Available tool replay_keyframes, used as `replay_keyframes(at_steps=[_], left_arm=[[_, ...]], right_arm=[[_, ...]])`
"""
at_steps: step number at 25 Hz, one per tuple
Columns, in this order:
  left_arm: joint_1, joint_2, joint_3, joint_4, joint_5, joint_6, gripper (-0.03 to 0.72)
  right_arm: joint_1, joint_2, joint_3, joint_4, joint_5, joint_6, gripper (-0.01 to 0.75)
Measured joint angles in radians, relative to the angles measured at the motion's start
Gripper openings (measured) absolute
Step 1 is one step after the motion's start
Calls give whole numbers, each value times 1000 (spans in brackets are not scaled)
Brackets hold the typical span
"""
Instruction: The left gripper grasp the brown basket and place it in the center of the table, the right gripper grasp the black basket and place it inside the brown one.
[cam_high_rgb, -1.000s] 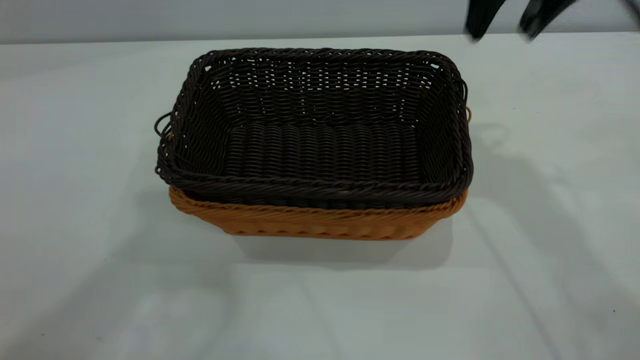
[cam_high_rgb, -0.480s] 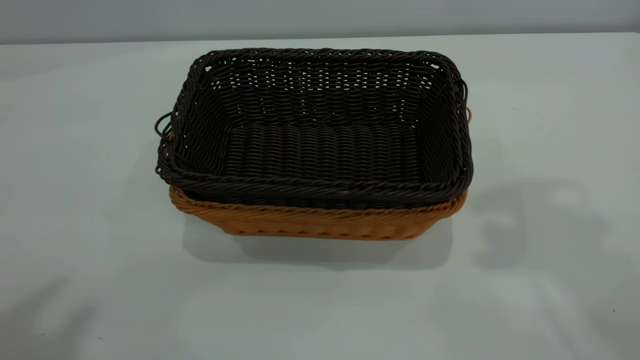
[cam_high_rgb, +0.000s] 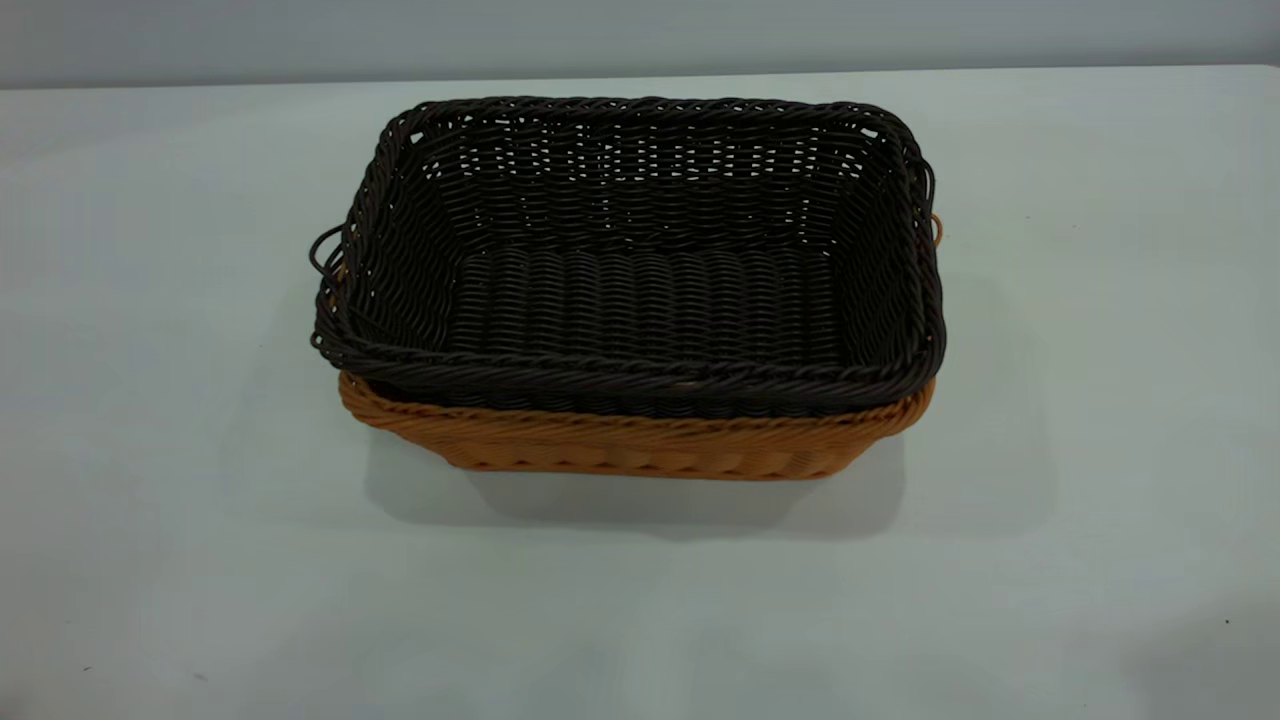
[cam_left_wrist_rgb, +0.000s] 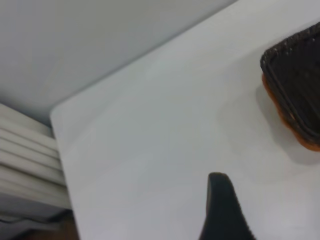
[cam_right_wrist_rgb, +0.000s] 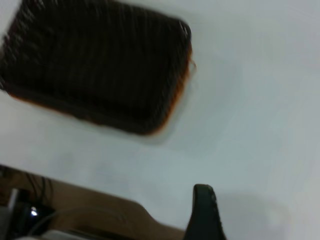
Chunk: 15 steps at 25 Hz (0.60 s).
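The black basket (cam_high_rgb: 640, 300) sits nested inside the brown basket (cam_high_rgb: 640, 447) at the middle of the table (cam_high_rgb: 150, 300); only the brown rim and front wall show below it. Neither gripper is in the exterior view. In the left wrist view my left gripper (cam_left_wrist_rgb: 250, 215) shows one dark finger (cam_left_wrist_rgb: 220, 205) over bare table, far from the baskets (cam_left_wrist_rgb: 297, 85). In the right wrist view my right gripper (cam_right_wrist_rgb: 227, 215) shows one finger (cam_right_wrist_rgb: 202, 212), well away from the black basket (cam_right_wrist_rgb: 95, 65). Both look open and empty.
Bare table surrounds the baskets on all sides. The left wrist view shows a table corner (cam_left_wrist_rgb: 55, 112) with white slats beyond it. The right wrist view shows the table's edge (cam_right_wrist_rgb: 75, 180) with a brown floor and cables below.
One second ago my right gripper's two spread fingers were at the top right of the exterior view; they have left that view. The baskets have not moved.
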Motion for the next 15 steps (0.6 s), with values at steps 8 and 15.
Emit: replay_keyframes(at_steps=[8,15], left_arm=[[0,-2,270,-121,0,-98,420],[0,-1,525,-235,-4,-129,420]], right_arm=[[0,-294,407,-83,-108,0,482],[0,-472,599,-102,-150,0,480]])
